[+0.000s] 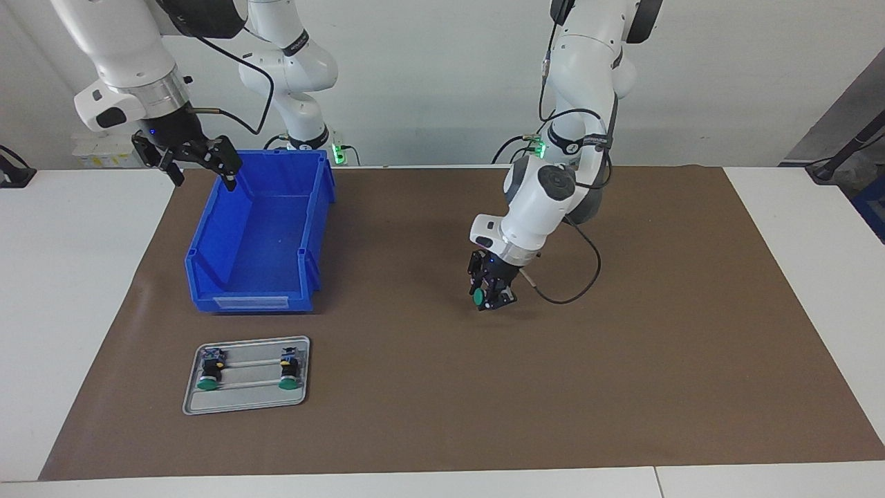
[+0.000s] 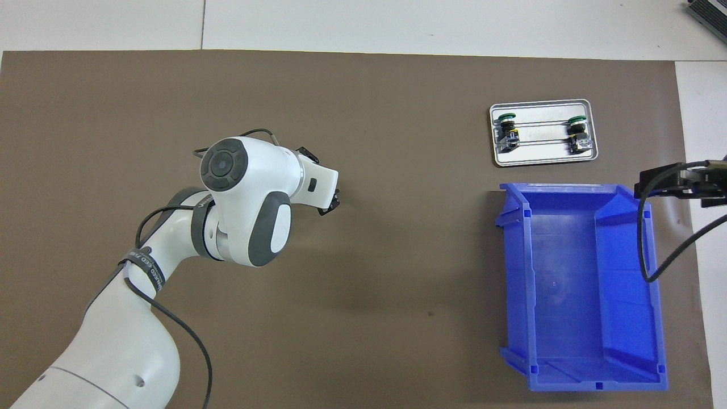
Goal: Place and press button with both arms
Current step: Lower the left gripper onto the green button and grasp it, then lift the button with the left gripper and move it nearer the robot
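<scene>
Holding the button (image 1: 478,297) in L gripper (image 1: 489,299), low over bare mat (image 1: 622,332); I set it flat, cap up. R gripper (image 1: 202,163) waits, fingers wide, over bin (image 1: 259,249) rim.

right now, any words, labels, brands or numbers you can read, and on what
No text reads in full.
Left arm band: white lettering, partly "...ED...", the rest too blurred.
Left arm band in the facing view: white lettering, too small to read.
Right arm band: white lettering, too small to read.
Bin label: pale strip on its end wall, no text legible.
Tray and its two buttons: no readable marks.
</scene>
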